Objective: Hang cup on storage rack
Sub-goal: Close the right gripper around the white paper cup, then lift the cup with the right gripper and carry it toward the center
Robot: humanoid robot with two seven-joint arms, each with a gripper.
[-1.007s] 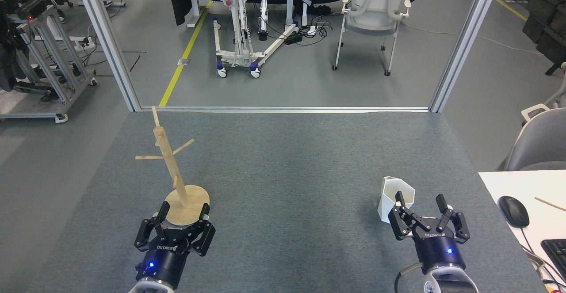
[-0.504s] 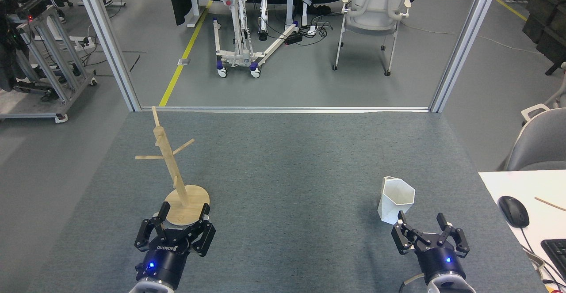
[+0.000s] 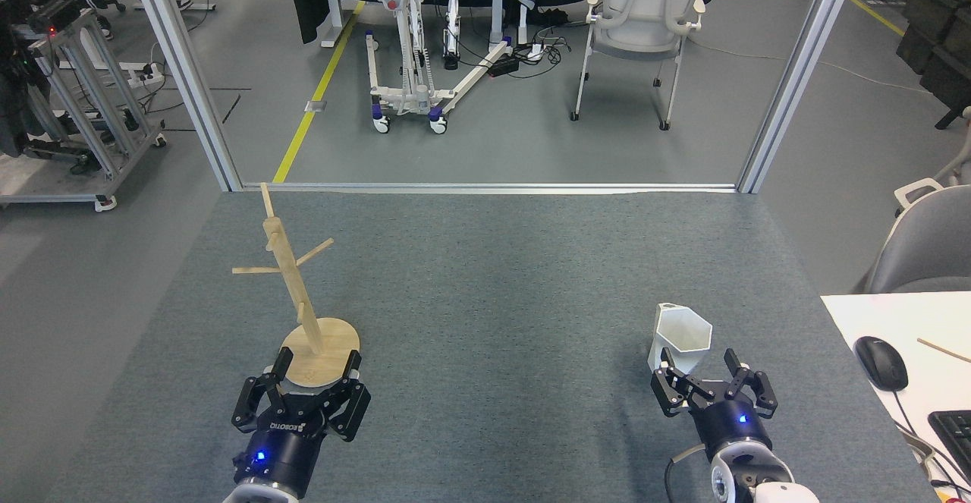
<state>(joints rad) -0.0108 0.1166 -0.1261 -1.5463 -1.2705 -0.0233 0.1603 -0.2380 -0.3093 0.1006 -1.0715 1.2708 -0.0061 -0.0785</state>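
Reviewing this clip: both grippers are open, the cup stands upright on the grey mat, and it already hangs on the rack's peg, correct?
Not quite. The head view shows the cup standing on the mat, far from the rack, with no peg through it. Both grippers are open.

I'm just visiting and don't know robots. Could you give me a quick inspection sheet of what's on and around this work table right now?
Surface: grey carpeted table, flat.
Job's things: white cup upright at right; wooden storage rack at left, pegs bare.
Clutter: nothing seen on the grey surface.
Grippers: left gripper open in front of the rack; right gripper open, just before the cup, not holding it.
Cables: floor cables beyond the table.
Surroundings: white chair, computer mouse on a side desk.
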